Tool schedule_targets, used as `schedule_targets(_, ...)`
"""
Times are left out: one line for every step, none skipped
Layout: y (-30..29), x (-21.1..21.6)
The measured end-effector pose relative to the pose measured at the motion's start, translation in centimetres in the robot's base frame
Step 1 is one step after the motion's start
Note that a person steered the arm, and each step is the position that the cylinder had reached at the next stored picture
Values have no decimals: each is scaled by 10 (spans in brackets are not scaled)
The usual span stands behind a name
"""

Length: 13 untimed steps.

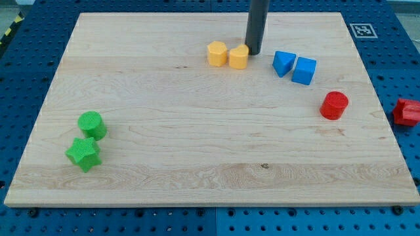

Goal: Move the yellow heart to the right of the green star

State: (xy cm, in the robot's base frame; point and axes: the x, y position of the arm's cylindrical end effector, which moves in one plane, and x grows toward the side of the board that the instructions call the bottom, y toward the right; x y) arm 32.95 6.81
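The yellow heart [239, 57] sits near the board's top middle, touching a yellow hexagon-like block [217, 53] on its left. My tip [253, 52] rests on the board right at the heart's upper right edge. The dark rod rises from there out of the view's top. The green star [83, 154] lies at the lower left, just below a green cylinder [92, 124].
A blue triangle [283, 63] and a blue cube [304, 70] sit right of my tip. A red cylinder [335, 105] lies near the board's right edge. Another red block [407, 112] lies off the wooden board [210, 164] on the blue pegboard.
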Motion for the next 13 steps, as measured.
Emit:
schedule_targets(-14, 2)
schedule_targets(-17, 19)
schedule_targets(-17, 50)
schedule_targets(-19, 51)
schedule_targets(-29, 54)
schedule_targets(-29, 54)
schedule_targets(-29, 54)
schedule_targets(-59, 56)
schedule_targets(-77, 72)
schedule_targets(-84, 98)
schedule_targets(-84, 98)
schedule_targets(-84, 79)
schedule_targets(-90, 54)
